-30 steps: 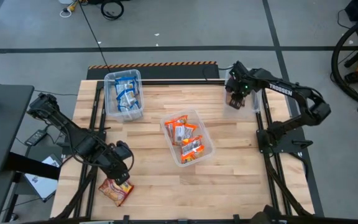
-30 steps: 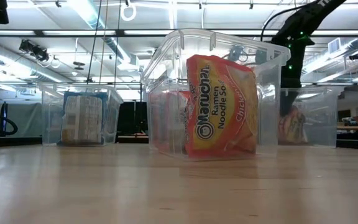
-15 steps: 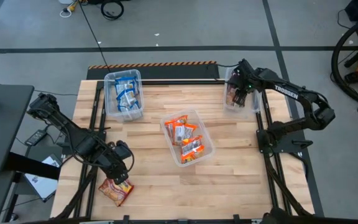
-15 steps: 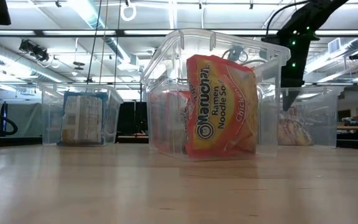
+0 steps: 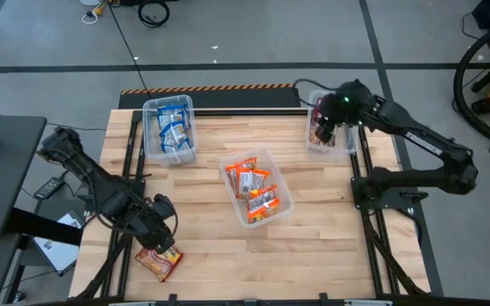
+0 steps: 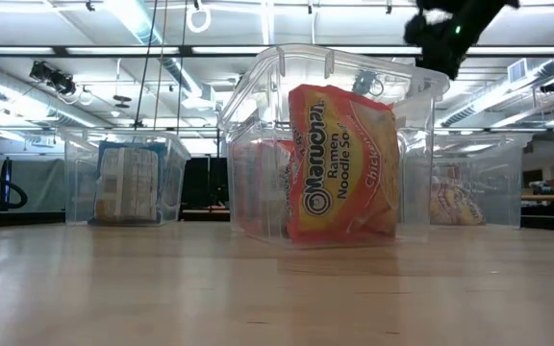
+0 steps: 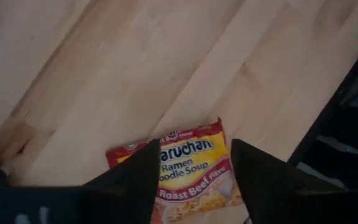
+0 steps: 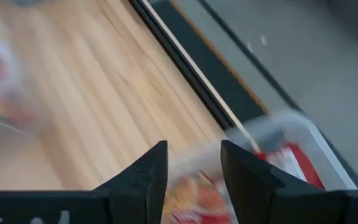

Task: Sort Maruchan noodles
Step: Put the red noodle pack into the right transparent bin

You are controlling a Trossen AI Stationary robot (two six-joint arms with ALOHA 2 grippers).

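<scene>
Light wood-plank table (image 5: 202, 221) on a black frame, standing on grey concrete floor (image 5: 245, 34) with dark seam lines. Hazard-striped strip (image 5: 209, 87) along the far table edge, black cable (image 5: 122, 38) trailing across the floor. Long ceiling strip lights (image 6: 142, 24) beyond the table.

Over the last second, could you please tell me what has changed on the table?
The right pincer has lifted up out of the far right bin, open and empty, leaving dark red packets inside. The left pincer still hovers open over the roast beef packet at the near left corner. The other bins and packets lie unchanged.
</scene>
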